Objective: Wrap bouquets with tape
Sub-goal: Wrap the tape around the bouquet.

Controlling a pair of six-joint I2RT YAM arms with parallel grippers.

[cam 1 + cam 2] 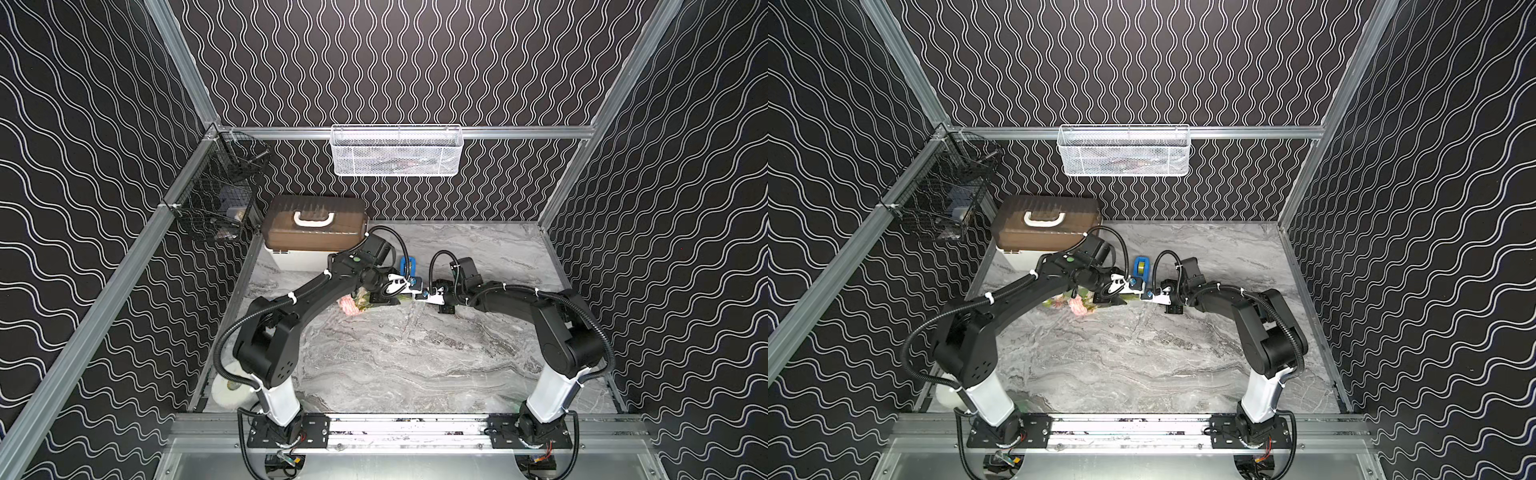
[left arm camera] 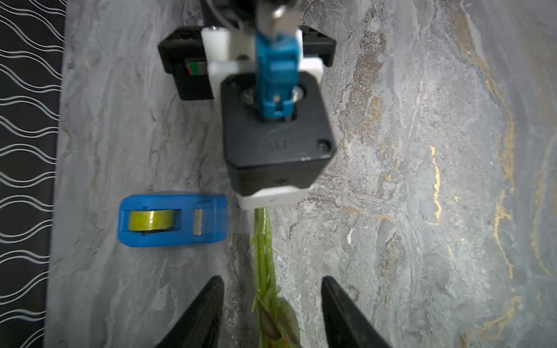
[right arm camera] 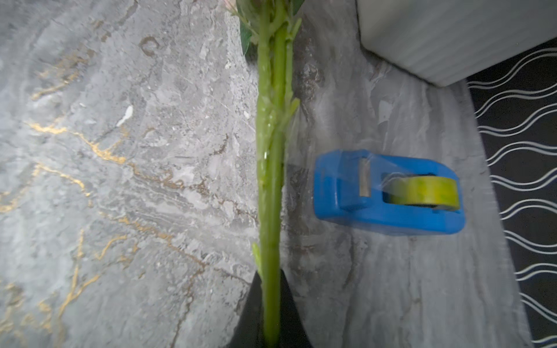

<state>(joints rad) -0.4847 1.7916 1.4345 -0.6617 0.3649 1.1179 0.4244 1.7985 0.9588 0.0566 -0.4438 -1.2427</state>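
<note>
The right gripper point(image 3: 269, 274) is clenching the bouquet stems point(image 3: 271, 180) just beside the tape dispenser point(image 3: 388, 220) while the left gripper point(image 2: 271, 280) is straddling them released, so they are likely held steady by the right one.

Surface point(image 1: 415, 357): grey marble pattern with gold veining. Far left on it stands a closed box point(image 1: 316, 232) with a brown translucent lid, white handle and white base. White mesh basket point(image 1: 397, 151) hangs on the far rail, contents indistinct. Black wire basket point(image 1: 216, 199) hangs on the left rail, holding small unidentifiable items. White roll point(image 1: 228, 390) lies flat at the near left corner, partly hidden.
</note>
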